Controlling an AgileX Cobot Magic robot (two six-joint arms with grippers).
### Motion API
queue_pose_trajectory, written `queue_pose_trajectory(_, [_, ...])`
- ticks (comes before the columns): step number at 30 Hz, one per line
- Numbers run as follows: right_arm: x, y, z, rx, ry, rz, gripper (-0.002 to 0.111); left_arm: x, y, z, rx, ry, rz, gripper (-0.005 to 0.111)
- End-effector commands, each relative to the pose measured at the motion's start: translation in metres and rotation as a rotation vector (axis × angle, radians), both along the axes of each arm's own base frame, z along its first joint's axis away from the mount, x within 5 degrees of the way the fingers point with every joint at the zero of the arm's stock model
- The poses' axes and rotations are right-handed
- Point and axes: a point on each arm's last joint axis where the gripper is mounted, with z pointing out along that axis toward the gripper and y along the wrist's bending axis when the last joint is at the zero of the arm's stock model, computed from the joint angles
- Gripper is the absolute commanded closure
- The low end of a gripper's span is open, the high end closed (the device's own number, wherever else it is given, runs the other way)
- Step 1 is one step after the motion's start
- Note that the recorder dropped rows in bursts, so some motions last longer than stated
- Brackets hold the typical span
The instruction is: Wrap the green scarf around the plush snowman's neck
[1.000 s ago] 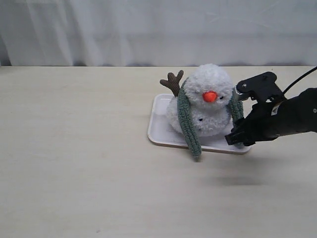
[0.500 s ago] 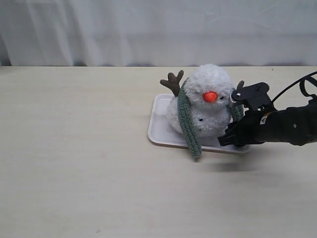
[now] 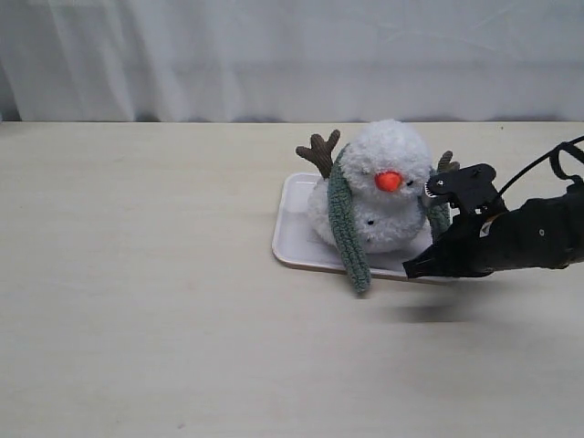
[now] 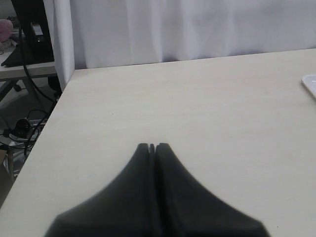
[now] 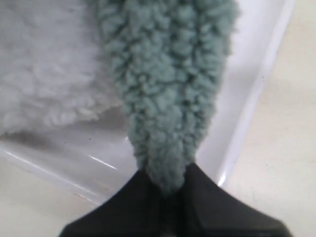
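Green scarf (image 3: pixel 349 228) hangs round the neck of the plush snowman (image 3: pixel 388 196) on the tray (image 3: pixel 290 242). We hold its 3 o'clock tail, running down to 5 o'clock, pinched tight in the right gripper (image 3: pixel 418 267) jaws. Left gripper (image 4: pixel 152 146) jaws are closed, empty, well away.

Right hand (image 5: pixel 169 174) now tight on scarf (image 5: pixel 168 89)

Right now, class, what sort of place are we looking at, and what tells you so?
Probably a robotics lab bench: a plain pale table before a white curtain, the black right gripper pinching the green scarf on the plush snowman, and loose cables on the floor beside the table.
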Motion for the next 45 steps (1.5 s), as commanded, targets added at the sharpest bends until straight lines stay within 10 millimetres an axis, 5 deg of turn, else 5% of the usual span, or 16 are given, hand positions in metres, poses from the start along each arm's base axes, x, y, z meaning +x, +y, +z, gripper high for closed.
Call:
queue_pose_trajectory(1, [-0.006,-0.002,0.015,0.036,0.028,-0.064,0.104,0.0,0.0,0.001,-0.001,-0.012,-0.004,0.107])
queue_pose_trajectory(14, [-0.023,0.012,0.036,0.216,0.295,-0.111,0.104,0.0,0.0,0.001,-0.001,-0.012,-0.004,0.107])
queue_pose_trajectory(29, [-0.015,0.04,0.051,0.592,0.219,-0.052,0.104,0.0,0.0,0.001,-0.001,-0.012,-0.004,0.107])
queue_pose_trajectory(36, [-0.012,0.042,0.015,0.573,0.307,-0.043,0.104,0.0,0.0,0.001,-0.001,-0.012,-0.004,0.107])
queue_pose_trajectory(40, [-0.012,0.043,0.003,0.559,0.337,-0.007,0.086,0.0,0.0,0.001,-0.001,-0.012,-0.004,0.107])
queue_pose_trajectory(45, [-0.009,0.042,0.005,0.509,0.29,0.051,0.045,0.0,0.0,0.001,-0.001,-0.012,-0.004,0.107])
